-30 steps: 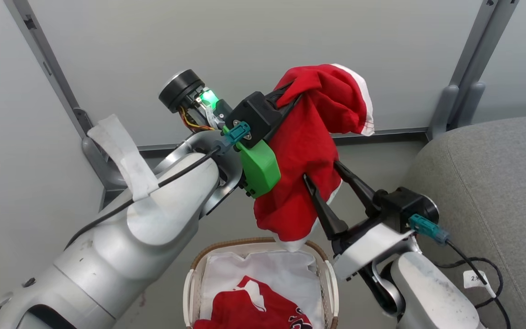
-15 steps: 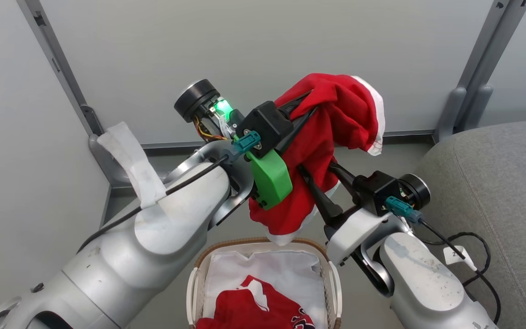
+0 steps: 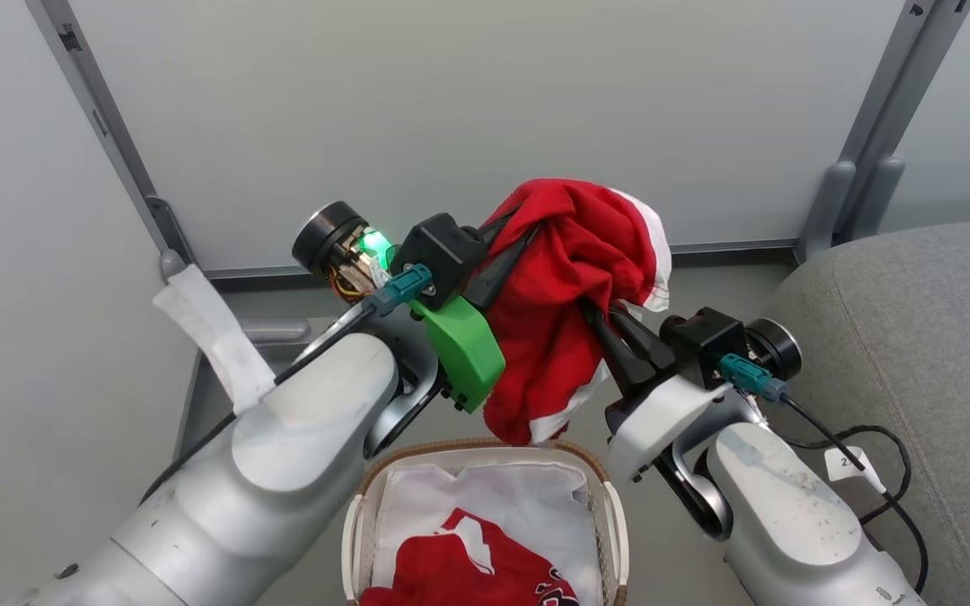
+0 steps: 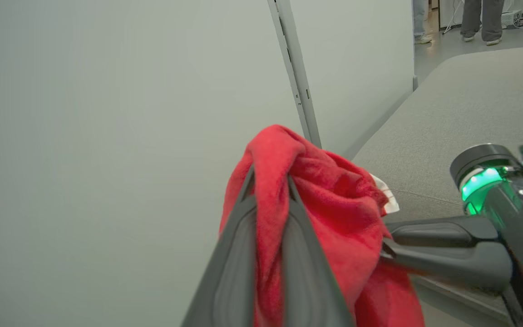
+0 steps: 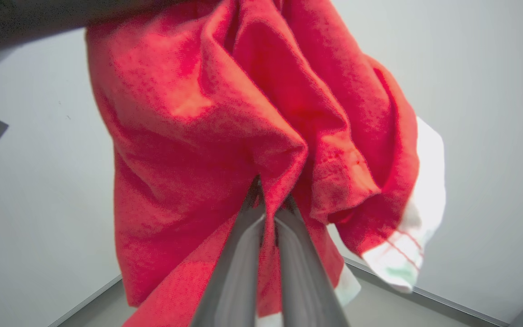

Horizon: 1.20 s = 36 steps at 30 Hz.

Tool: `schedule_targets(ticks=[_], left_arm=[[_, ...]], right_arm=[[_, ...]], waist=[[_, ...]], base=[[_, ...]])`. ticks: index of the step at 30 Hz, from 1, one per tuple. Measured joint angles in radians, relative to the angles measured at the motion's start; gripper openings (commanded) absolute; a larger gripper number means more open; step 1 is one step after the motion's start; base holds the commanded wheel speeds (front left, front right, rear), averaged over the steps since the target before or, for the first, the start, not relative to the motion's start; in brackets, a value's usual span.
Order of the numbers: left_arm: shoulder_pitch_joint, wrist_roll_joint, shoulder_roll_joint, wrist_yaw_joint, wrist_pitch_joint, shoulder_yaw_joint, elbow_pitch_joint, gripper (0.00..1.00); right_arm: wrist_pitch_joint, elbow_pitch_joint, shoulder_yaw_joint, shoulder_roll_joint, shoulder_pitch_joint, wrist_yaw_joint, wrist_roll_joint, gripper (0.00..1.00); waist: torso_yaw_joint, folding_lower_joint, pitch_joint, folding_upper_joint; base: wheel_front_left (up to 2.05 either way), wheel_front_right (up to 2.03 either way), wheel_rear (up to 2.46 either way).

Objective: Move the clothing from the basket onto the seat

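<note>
A red garment with white trim (image 3: 561,311) hangs in the air above the basket (image 3: 418,450), held from both sides. My left gripper (image 3: 519,231) is shut on its upper fold, the red cloth (image 4: 329,204) pinched between the fingers (image 4: 239,254). My right gripper (image 3: 601,318) is shut on the garment's right side; in the right wrist view the cloth (image 5: 225,136) bunches at the closed tips (image 5: 268,195). A second red garment (image 3: 468,572) lies on the white liner (image 3: 519,497) in the basket. The grey seat (image 3: 914,320) stands to the right.
Grey wall panels with metal posts (image 3: 864,151) stand close behind the arms. A black cable with a white tag (image 3: 851,463) lies against the seat's edge. In the left wrist view the seat (image 4: 461,100) stretches away and a person's legs (image 4: 479,18) stand beyond it.
The left arm has come down and slightly left with the garment. The right gripper's fingers, spread beside the cloth before, have shut on it.
</note>
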Motion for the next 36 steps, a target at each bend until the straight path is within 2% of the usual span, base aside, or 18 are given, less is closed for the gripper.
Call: schedule_targets(ticks=[3, 4, 5, 6, 7, 18, 28, 36], left_arm=[[0.036, -0.021, -0.005, 0.011, -0.027, 0.010, 0.017, 0.00], [0.051, -0.028, -0.008, 0.017, -0.041, 0.016, 0.021, 0.24], [0.064, -0.034, -0.010, 0.018, -0.050, 0.020, 0.025, 0.35], [0.081, -0.039, -0.012, 0.018, -0.060, 0.022, 0.031, 0.57], [0.100, -0.051, -0.016, 0.018, -0.071, 0.027, 0.037, 1.00], [0.307, -0.103, -0.041, 0.004, -0.113, 0.091, 0.080, 1.00], [0.483, -0.006, -0.059, 0.000, -0.118, 0.260, 0.035, 1.00], [0.555, 0.060, -0.089, -0.013, -0.118, 0.343, 0.026, 1.00]], right_arm=[[0.000, -0.010, -0.026, 0.000, 0.004, 0.000, -0.006, 0.00], [0.000, -0.014, -0.036, 0.000, 0.006, 0.000, -0.011, 0.00], [0.000, -0.017, -0.045, 0.000, 0.008, 0.000, -0.011, 0.00], [0.000, -0.021, -0.058, 0.000, 0.013, 0.000, -0.013, 0.00], [0.000, -0.023, -0.070, 0.000, 0.019, 0.000, -0.019, 0.00], [0.000, -0.055, -0.200, 0.000, 0.056, 0.000, -0.046, 0.00], [0.000, -0.078, -0.250, 0.000, 0.098, 0.000, -0.068, 0.00], [0.000, -0.081, -0.254, 0.000, 0.108, 0.000, -0.074, 0.00]], waist=[[-0.003, 0.0000, 0.001, 0.0000], [-0.004, 0.0000, 0.001, 0.0000], [-0.005, 0.0000, 0.001, 0.0000], [-0.005, 0.0000, 0.001, 0.0000], [-0.006, 0.0000, 0.001, 0.0000], [-0.014, 0.0000, 0.005, 0.0000], [-0.029, 0.0000, 0.009, 0.0000], [-0.051, 0.0000, 0.014, 0.0000]], base=[[0.00, 0.00, 0.00], [0.00, 0.00, 0.00], [0.00, 0.00, 0.00], [0.00, 0.00, 0.00], [0.00, 0.00, 0.00], [0.00, 0.00, 0.00], [0.00, 0.00, 0.00], [0.00, 0.00, 0.00]])
